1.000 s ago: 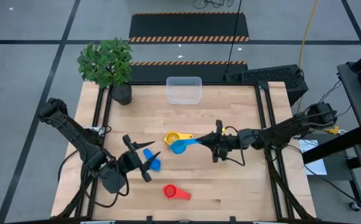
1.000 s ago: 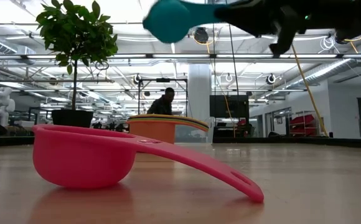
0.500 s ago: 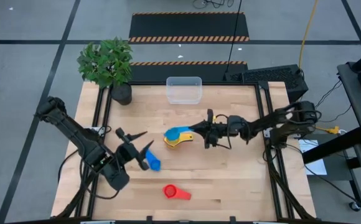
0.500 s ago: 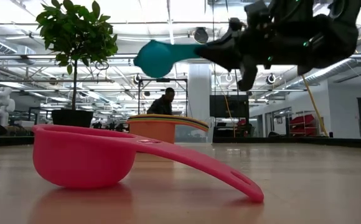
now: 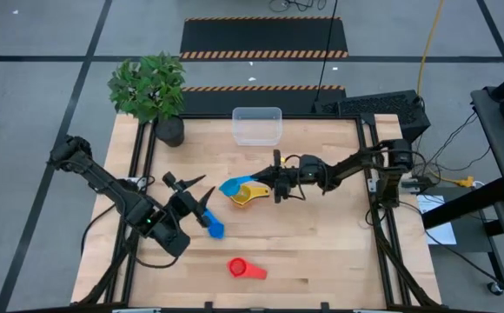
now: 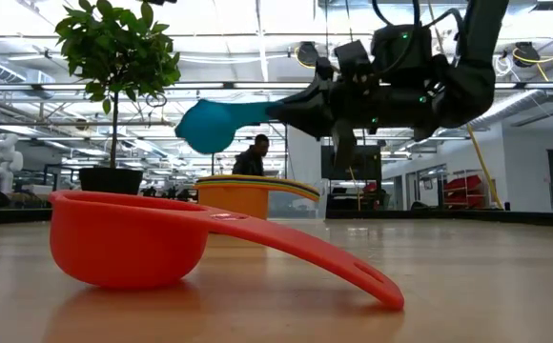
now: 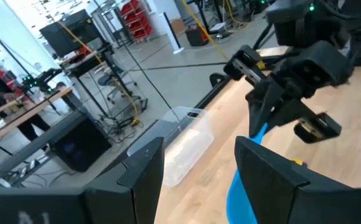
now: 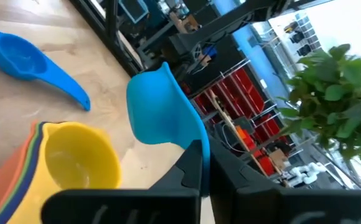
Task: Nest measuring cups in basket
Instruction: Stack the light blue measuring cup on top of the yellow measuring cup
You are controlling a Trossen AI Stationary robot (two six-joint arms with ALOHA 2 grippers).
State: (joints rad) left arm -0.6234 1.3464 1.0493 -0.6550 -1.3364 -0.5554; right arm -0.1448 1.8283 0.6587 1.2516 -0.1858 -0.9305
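A light blue measuring cup (image 5: 233, 186), small and round with a flat handle, hangs above the yellow cup (image 5: 248, 195) mid-bench. The right gripper (image 5: 268, 180) is clamped on its handle, which runs level across the bench, bowl toward the left arm. The left gripper (image 5: 198, 202) stands partly open, holding nothing.

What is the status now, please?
Right gripper shut on light blue cup, above yellow stack. Left gripper open near blue cup. Basket empty.

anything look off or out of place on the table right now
Nothing spilled or damaged. The odd part: the clear basket sits empty at the far edge, while the cup stack is built on the bare table. The right gripper holds a light blue cup over that stack.
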